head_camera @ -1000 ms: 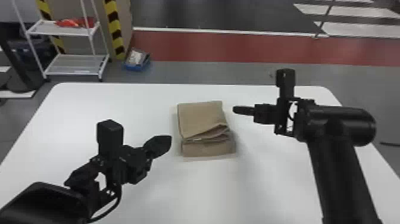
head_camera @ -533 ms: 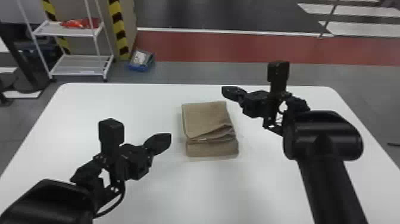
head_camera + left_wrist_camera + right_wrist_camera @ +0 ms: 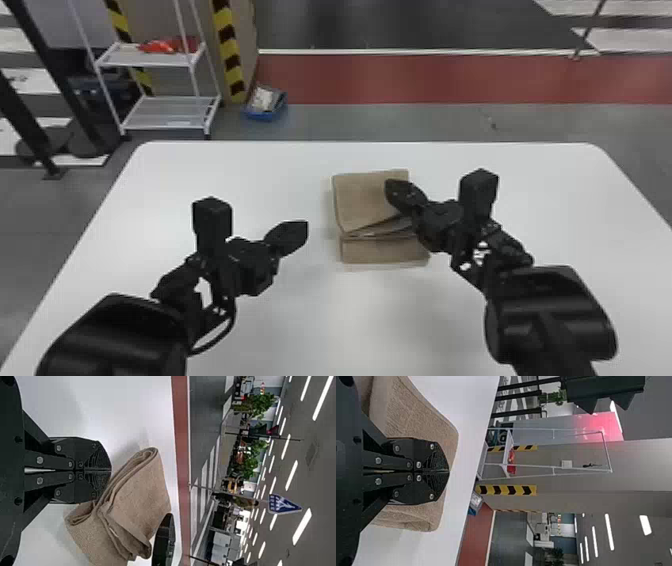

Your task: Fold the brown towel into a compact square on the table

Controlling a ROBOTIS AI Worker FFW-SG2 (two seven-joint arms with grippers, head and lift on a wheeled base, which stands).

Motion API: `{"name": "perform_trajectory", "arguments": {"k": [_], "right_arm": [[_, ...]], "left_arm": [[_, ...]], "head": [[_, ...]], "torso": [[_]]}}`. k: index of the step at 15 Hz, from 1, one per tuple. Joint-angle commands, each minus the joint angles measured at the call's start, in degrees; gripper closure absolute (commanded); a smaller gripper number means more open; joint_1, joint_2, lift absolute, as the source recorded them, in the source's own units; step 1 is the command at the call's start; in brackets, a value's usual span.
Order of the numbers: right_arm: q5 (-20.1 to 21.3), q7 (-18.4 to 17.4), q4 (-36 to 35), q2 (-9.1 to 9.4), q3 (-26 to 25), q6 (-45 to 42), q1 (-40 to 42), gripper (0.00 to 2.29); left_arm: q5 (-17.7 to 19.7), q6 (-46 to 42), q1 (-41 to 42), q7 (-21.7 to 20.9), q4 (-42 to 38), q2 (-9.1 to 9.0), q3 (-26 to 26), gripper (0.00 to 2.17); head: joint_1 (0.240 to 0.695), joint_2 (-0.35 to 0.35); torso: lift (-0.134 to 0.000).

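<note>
The right gripper [image 3: 391, 187], fingers together and empty, had moved left over the towel [image 3: 367, 200], folded on the table's [image 3: 280, 325] far middle, perhaps for final flattening, while the left gripper [image 3: 303, 228], also closed and empty, hung left of it.

I have my left arm [image 3: 115, 340] angled in from the lower left, its gripper [image 3: 304, 229] pointing inward and forward, fingers [image 3: 89, 455] pressed together. My right arm [image 3: 550, 315] comes in from the lower right, its gripper [image 3: 389, 187] tipped inward, farther forward, also closed.
</note>
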Motion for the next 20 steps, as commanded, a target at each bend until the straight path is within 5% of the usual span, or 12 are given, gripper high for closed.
{"name": "perform_trajectory", "arguments": {"k": [1, 15, 18, 19, 20], "right_arm": [[0.2, 0.0, -1.2, 0.05, 0.1, -0.3, 2.6, 2.17], [-1.9, -2.5, -9.7, 0.05, -0.4, 3.9, 10.7, 2.16], [-2.3, -2.7, -18.8, 0.05, 0.0, 9.4, 12.9, 1.66], [-2.4, -2.7, -21.7, 0.05, 0.0, 11.3, 13.7, 1.21], [-2.4, -2.7, -24.9, 0.05, 0.1, 13.1, 14.8, 0.50]], "left_arm": [[0.0, 0.0, -0.1, 0.0, 0.1, -0.06, -0.5, 1.82], [-0.2, 0.0, 0.3, 0.5, -0.6, -0.14, -1.0, 1.81], [-0.1, -3.0, 1.9, 2.4, -2.1, -0.14, -0.9, 1.35], [-0.5, -5.3, 2.9, 3.0, -2.8, -0.14, -0.7, 1.22], [-0.7, -8.1, 4.2, 3.7, -3.6, -0.14, -0.4, 1.21]], "head": [[0.695, 0.010], [0.695, -0.010], [0.695, -0.009], [0.695, -0.008], [0.695, -0.003]], "torso": [[-0.123], [-0.123], [-0.123], [-0.123], [-0.123]]}}
